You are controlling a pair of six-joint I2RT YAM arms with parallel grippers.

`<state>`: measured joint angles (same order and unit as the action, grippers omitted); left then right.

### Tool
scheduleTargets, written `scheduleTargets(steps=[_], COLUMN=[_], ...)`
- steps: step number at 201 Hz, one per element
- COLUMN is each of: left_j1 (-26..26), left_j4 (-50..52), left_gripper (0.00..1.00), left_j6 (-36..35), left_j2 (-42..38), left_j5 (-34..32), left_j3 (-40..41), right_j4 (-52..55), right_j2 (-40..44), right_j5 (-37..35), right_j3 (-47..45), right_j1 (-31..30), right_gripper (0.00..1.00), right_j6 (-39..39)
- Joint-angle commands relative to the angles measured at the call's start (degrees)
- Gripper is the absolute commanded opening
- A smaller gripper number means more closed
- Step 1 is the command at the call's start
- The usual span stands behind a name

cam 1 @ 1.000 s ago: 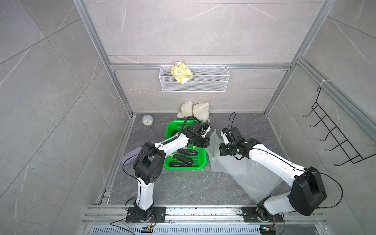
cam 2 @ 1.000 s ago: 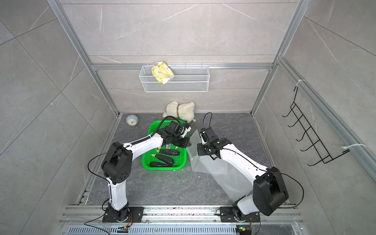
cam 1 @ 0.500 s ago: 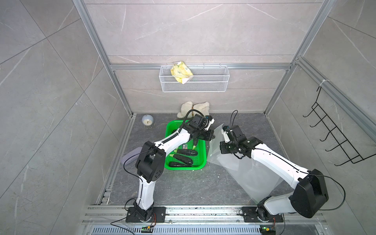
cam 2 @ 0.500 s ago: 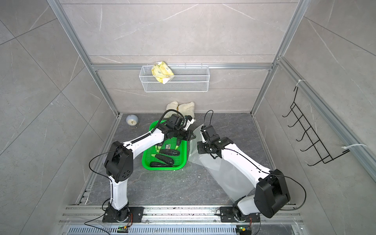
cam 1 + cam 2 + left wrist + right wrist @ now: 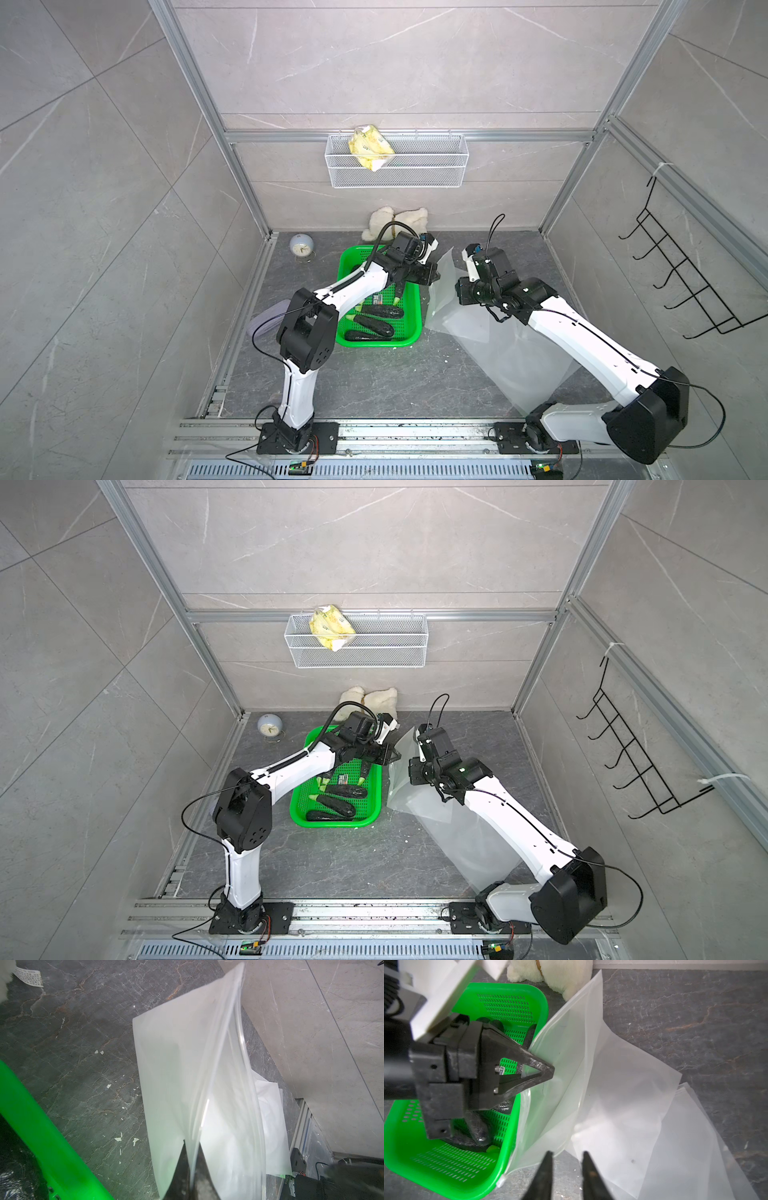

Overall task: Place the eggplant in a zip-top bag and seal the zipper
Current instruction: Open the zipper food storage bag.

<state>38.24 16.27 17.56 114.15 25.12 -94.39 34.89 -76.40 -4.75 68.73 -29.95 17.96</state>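
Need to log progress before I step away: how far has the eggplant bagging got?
Done: the left gripper is shut on the edge of the zip-top bag, holding it raised beside the green basket. In hand: the right gripper is open close to the bag, gripping nothing. Left: the eggplants lie in the basket, the bag looks empty, so loading and sealing the zipper remain.
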Motion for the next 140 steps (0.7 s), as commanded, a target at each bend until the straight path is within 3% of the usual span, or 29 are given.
scheduleTargets(steps=[1,19,63,102,119,140], left_j1=[-0.09,-0.07,0.17,0.17,0.17,0.17], left_j4=[-2.20,-2.15,-2.94,-3.56,-3.10,-2.98], left_gripper=[0.00,0.00,0.00,0.00,0.00,0.00], left_j6=[-0.81,-0.93,-0.77,-0.83,-1.05,-1.29], left_j2=[-3.71,-4.23,-6.24,-6.48,-6.30,-6.38], left_j5=[1.08,1.33,1.51,1.93,1.52,0.53], left_j3=[-0.92,-0.55,1.30,1.62,1.40,1.44], right_j4=[-1.89,-4.15,-8.76,-11.31,-11.22,-9.01], right_j2=[0.09,-1.03,-6.26,-11.60,-12.78,-14.02], right_j5=[-0.53,-0.03,4.62,8.07,7.54,4.65], right_j3=[0.30,1.30,2.76,5.13,5.75,6.66], right_j1=[0.32,1.17,6.31,7.25,7.18,7.21], right_gripper=[0.57,0.64,0.63,0.63,0.61,0.52], right_j6=[-0.20,-0.20,1.12,1.00,1.60,1.82])
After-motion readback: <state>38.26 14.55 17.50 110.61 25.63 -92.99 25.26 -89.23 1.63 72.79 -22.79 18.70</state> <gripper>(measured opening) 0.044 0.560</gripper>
